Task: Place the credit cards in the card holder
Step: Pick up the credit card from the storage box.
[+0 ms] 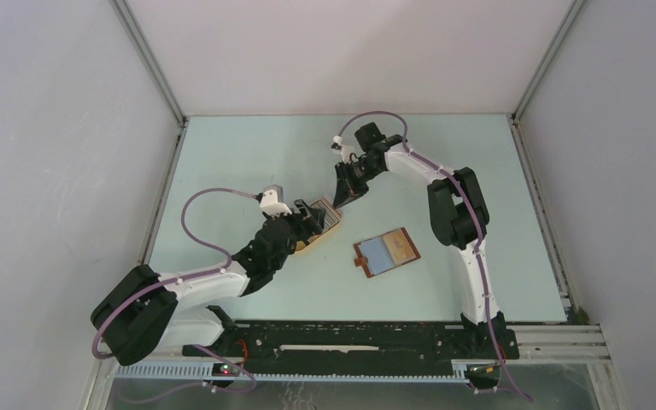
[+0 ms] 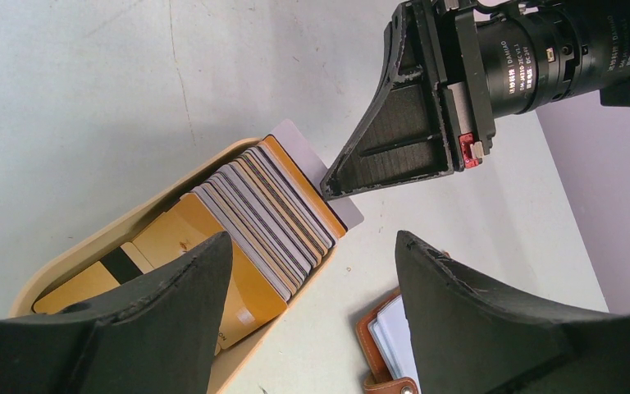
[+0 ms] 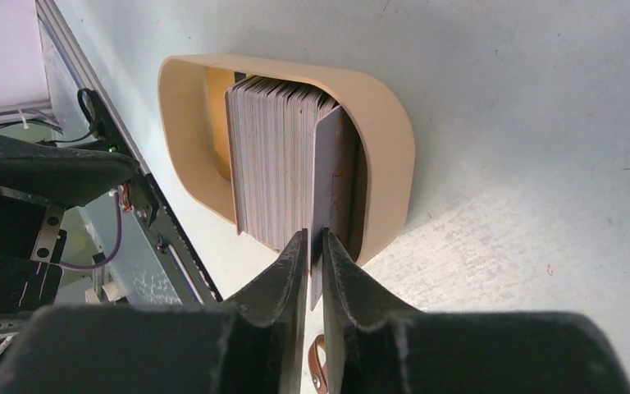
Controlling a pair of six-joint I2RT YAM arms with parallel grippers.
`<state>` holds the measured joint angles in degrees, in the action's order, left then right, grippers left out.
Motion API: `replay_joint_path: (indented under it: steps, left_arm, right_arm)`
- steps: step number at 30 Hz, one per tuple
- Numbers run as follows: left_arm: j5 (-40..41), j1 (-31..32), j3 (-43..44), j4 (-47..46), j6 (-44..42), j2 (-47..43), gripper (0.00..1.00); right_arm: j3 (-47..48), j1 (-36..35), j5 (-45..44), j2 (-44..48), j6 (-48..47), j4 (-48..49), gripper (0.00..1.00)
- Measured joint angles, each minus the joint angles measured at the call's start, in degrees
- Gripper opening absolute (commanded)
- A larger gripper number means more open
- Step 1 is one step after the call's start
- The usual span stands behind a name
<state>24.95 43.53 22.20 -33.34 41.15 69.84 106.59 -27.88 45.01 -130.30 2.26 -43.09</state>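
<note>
Credit cards (image 2: 262, 205) stand on edge as a packed row in the tan tray (image 3: 394, 139), left of centre on the table (image 1: 248, 154); a few orange ones lie flat at the tray's near end. Right gripper (image 3: 315, 246) is at the far-right end of the row, fingers pressed together on the edge of the outermost grey card (image 3: 334, 172), which sticks out past the rest of the stack. Left gripper (image 2: 310, 245) hangs over the tray's near end, fingers spread wide, pinching nothing; can't tell if it touches the tray. Card holder (image 1: 386, 252) lies open on the table, near and right of the tray, apart from it, bluish pockets facing up.
</note>
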Motion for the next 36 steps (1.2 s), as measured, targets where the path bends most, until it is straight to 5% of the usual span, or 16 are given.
replay_joint_path:
  steps: [8,36]
  left_arm:
    - [0.0,0.0,0.0,0.0,0.0,0.0,0.77]
    - [-0.1,0.0,0.0,0.0,0.0,0.0,0.78]
  right_arm:
    - [0.0,0.0,-1.9,0.0,-0.4,0.0,0.07]
    - [-3.2,-1.9,-12.6,7.5,-7.3,2.2,0.0]
